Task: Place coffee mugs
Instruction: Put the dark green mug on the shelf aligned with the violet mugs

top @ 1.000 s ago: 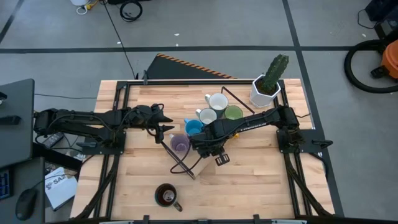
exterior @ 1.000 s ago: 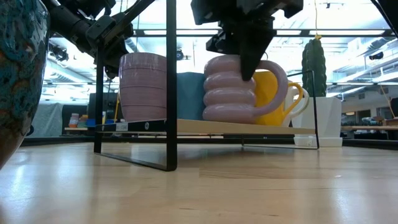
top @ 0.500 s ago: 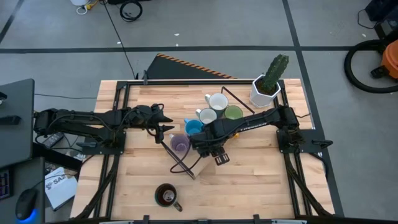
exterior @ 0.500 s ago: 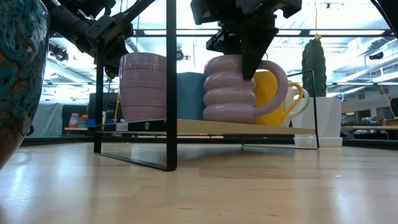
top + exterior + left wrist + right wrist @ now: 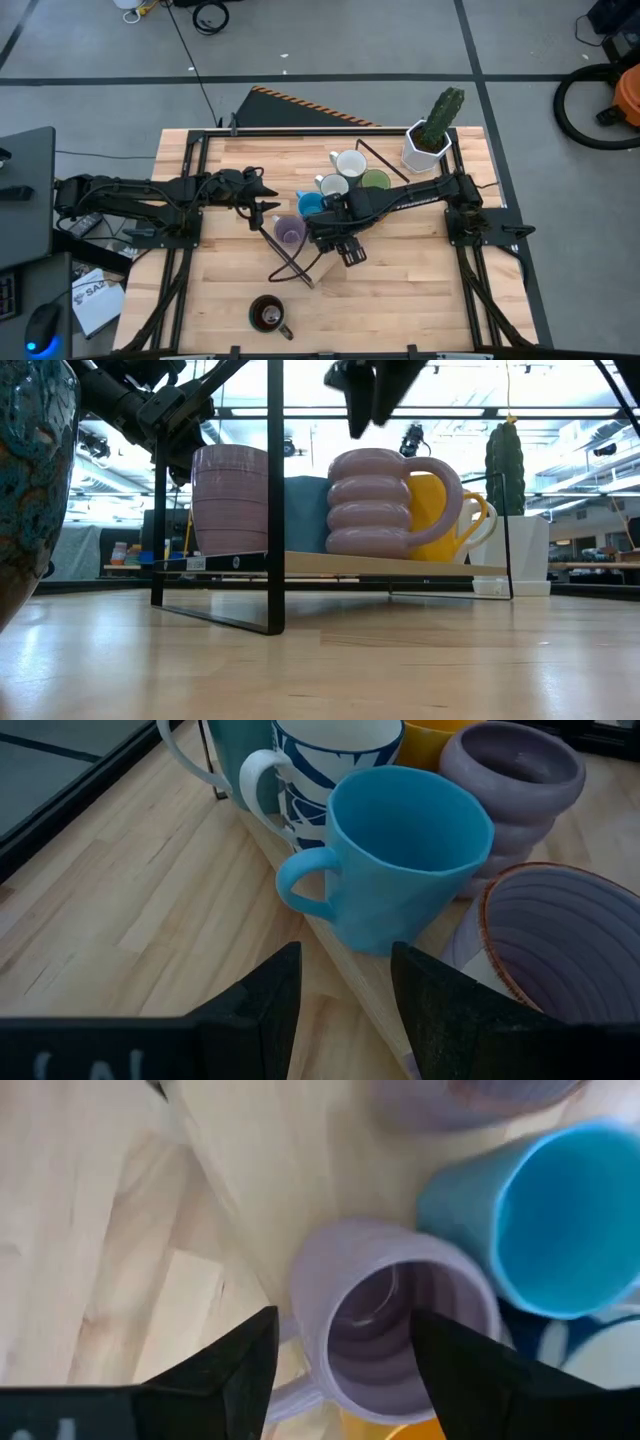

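Several coffee mugs stand on the wooden board [image 5: 400,565] of a black wire rack [image 5: 300,262]. A ribbed lilac mug [image 5: 375,502] stands upright on its base at the board's near end, handle toward the right. My right gripper [image 5: 362,395] hangs open just above its rim [image 5: 400,1320], clear of it. Beside it stand a bright blue mug [image 5: 400,850], a second lilac mug [image 5: 230,500] and an orange one [image 5: 445,520]. White [image 5: 350,163], pale grey [image 5: 333,186] and green [image 5: 376,181] mugs stand farther back. My left gripper [image 5: 345,1010] waits open left of the rack, facing the blue mug.
A dark mug [image 5: 267,314] stands alone on the table near the front edge and fills the low view's left side [image 5: 30,480]. A cactus in a white pot [image 5: 428,140] stands at the far right corner. Bare tabletop lies at the front right.
My right gripper has opened, let go of the ribbed lilac mug and risen straight up clear of its rim. The mug has stayed upright where it was on the board.
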